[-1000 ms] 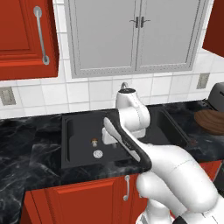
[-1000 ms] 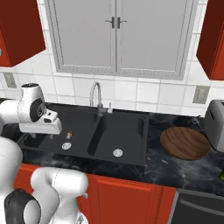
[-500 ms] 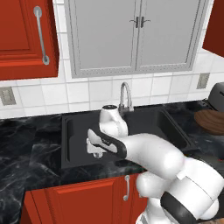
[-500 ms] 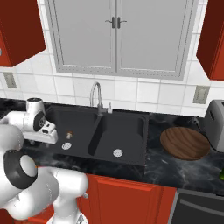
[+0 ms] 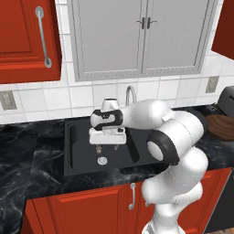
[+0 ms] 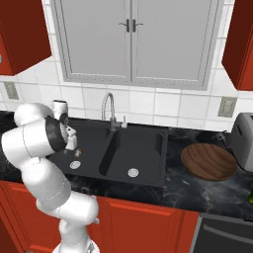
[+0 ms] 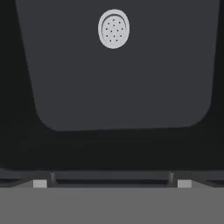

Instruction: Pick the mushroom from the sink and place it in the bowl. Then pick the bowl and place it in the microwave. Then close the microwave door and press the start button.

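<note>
The black double sink (image 5: pixel 73 137) (image 6: pixel 148 136) holds the tiny brown mushroom (image 5: pixel 98 148) (image 6: pixel 79 152) in its left basin, just behind the silver drain (image 5: pixel 102 160) (image 6: pixel 75 164) (image 7: pixel 113 29). My gripper (image 5: pixel 107 142) (image 6: pixel 72 143) (image 7: pixel 112 183) hangs open over that basin, right above and beside the mushroom, with nothing between its fingers. In the hand view the fingertips (image 7: pixel 40 183) stand wide apart over the bare basin floor. The wooden bowl (image 6: pixel 208 161) (image 5: pixel 221 125) sits empty on the counter right of the sink. The microwave and its door are out of view.
A chrome faucet (image 6: pixel 109 106) (image 5: pixel 131 93) rises behind the divider between the basins. A toaster (image 6: pixel 244 133) stands behind the bowl. Black marble counter (image 5: pixel 32 155) surrounds the sink, with red cabinets (image 5: pixel 27 41) and grey cabinets (image 6: pixel 131 39) above.
The arm has folded down and leftward, bringing the hand low over the left basin. The jaws stayed open. Mushroom and bowl have not moved.
</note>
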